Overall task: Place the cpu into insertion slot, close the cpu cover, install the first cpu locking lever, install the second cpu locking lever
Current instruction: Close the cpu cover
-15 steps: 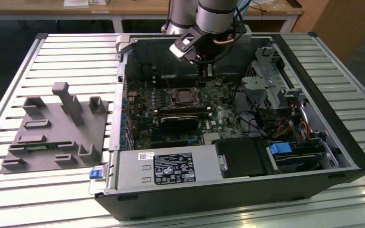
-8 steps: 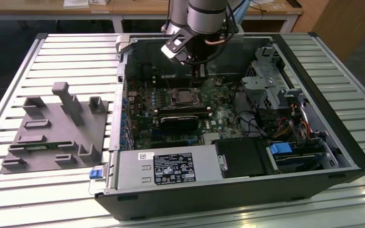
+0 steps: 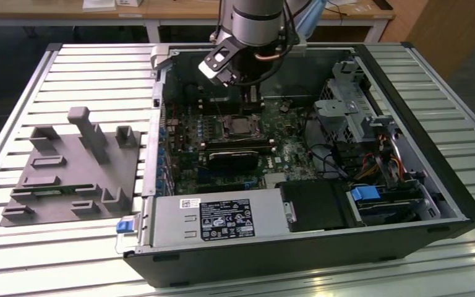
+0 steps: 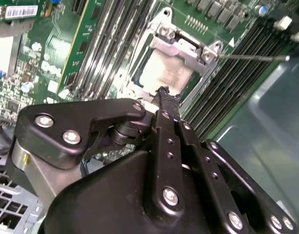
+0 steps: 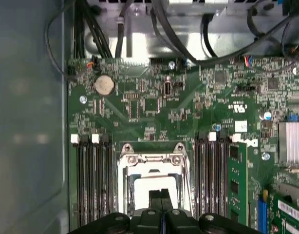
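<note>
Gripper [image 5: 161, 195] hangs just above the insertion slot [image 3: 239, 127], its tip over the slot's edge in both wrist views. Fingers [image 4: 165, 105] are pressed together and hold nothing.

The cpu [image 5: 148, 187] sits inside the slot, its pale top showing through the window. The cpu cover [image 5: 152, 165] lies down over the slot, framing the cpu.

A thin lever rod [image 4: 252, 57] runs out from the slot's corner, across the memory slots [image 4: 237, 73] beside it.

The slot belongs to the green circuit board [image 5: 154, 107] inside the open computer case [image 3: 303, 247] on the slatted worktop [image 3: 81, 68].
</note>
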`<state>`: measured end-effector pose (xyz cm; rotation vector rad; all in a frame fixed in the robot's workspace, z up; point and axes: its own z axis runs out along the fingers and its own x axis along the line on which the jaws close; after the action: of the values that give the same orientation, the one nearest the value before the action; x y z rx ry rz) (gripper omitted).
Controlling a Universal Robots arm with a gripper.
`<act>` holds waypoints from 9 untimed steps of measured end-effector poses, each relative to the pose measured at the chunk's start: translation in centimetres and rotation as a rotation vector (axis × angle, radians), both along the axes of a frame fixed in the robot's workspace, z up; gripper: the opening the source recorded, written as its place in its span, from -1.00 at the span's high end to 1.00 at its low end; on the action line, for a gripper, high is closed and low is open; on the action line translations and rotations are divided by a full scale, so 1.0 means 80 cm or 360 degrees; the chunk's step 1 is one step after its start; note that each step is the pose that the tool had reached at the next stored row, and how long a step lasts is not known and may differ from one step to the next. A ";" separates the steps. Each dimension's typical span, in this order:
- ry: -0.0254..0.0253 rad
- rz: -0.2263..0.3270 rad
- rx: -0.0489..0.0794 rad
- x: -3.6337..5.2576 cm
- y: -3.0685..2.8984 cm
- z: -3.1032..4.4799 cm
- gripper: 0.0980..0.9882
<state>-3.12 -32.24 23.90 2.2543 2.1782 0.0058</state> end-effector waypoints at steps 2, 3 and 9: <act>-0.00011 0.0000 0.0000 -0.004 -0.0004 -0.0040 0.98; -0.00016 0.0000 0.0000 -0.005 -0.0005 -0.0055 0.98; -0.00031 0.0000 0.0000 -0.012 -0.0012 -0.0180 0.98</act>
<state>-4.09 -32.33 22.46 2.2533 2.1772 0.0080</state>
